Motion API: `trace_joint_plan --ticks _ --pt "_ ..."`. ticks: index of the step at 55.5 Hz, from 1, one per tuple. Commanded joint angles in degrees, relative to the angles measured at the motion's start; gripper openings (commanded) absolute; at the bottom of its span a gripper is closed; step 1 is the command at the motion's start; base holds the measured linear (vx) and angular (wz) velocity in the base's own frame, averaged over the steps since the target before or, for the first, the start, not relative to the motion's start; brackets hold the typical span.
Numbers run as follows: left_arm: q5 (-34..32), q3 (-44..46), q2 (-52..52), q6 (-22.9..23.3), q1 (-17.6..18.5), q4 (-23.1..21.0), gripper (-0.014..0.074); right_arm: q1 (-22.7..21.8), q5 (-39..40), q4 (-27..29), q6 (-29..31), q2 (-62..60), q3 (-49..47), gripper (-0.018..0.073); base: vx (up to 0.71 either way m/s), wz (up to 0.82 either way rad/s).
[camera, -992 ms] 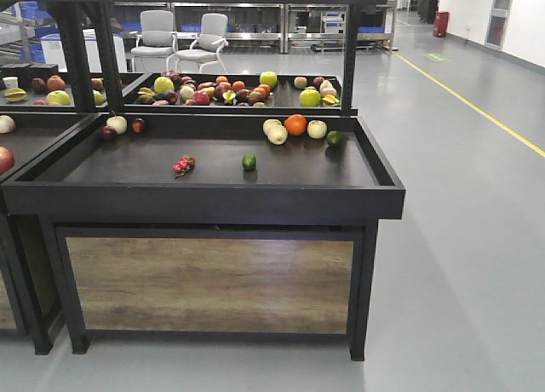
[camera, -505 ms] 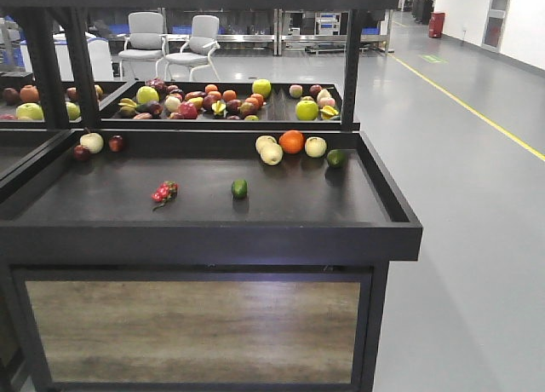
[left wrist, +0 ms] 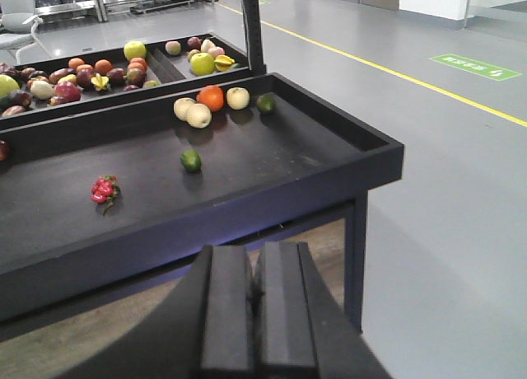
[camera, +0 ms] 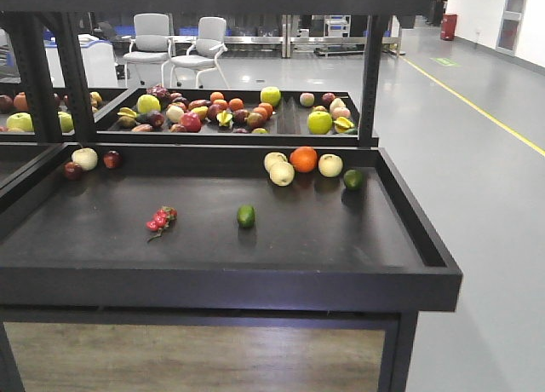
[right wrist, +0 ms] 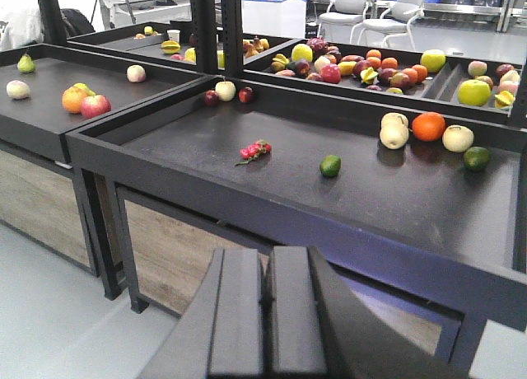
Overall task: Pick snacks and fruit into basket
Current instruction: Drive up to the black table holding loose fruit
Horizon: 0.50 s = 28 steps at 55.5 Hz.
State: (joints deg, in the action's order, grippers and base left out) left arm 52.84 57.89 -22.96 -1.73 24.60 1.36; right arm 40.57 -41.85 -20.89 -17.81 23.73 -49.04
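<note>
Fruit lies on the black display table (camera: pixel 255 281). A small green lime (camera: pixel 246 216) and a red berry cluster (camera: pixel 160 221) sit mid-tray. An orange (camera: pixel 303 158), pale round fruits (camera: pixel 281 172) and a dark green fruit (camera: pixel 353 179) lie near the back right. My left gripper (left wrist: pixel 254 251) is shut and empty, in front of and below the table's front edge. My right gripper (right wrist: pixel 269 251) is likewise shut and empty, before the front rail. The lime (left wrist: pixel 191 160) (right wrist: pixel 330 165) shows in both wrist views. The snacks and the basket are out of view.
A rear tray (camera: pixel 289 128) holds several mixed fruits behind a raised rim. Black posts (camera: pixel 370 77) stand at the tray corners. A neighbouring table (right wrist: pixel 49 107) with fruit adjoins on the left. Grey floor with a yellow line (left wrist: pixel 370 66) lies to the right.
The front view has closed in on the table: it fills more of the frame and its feet have dropped out of view. The fruit has not moved.
</note>
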Motion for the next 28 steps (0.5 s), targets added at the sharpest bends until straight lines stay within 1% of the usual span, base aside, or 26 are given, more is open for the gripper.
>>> trace_joint_plan --ticks 1,16,28 --pt "-4.7 1.6 -0.8 0.4 -0.1 -0.2 0.0001 0.0 4.5 -1.7 0.1 0.6 -1.6 -0.0007 0.36 0.09" --pt "-4.7 1.6 -0.8 0.4 -0.1 -0.2 0.0001 0.0 4.5 -1.7 0.1 0.6 -1.6 -0.0007 0.36 0.06" --pt "-4.7 1.6 -0.8 0.4 -0.1 -0.2 0.0001 0.0 4.5 -1.7 0.1 0.6 -1.6 -0.0007 0.37 -0.01"
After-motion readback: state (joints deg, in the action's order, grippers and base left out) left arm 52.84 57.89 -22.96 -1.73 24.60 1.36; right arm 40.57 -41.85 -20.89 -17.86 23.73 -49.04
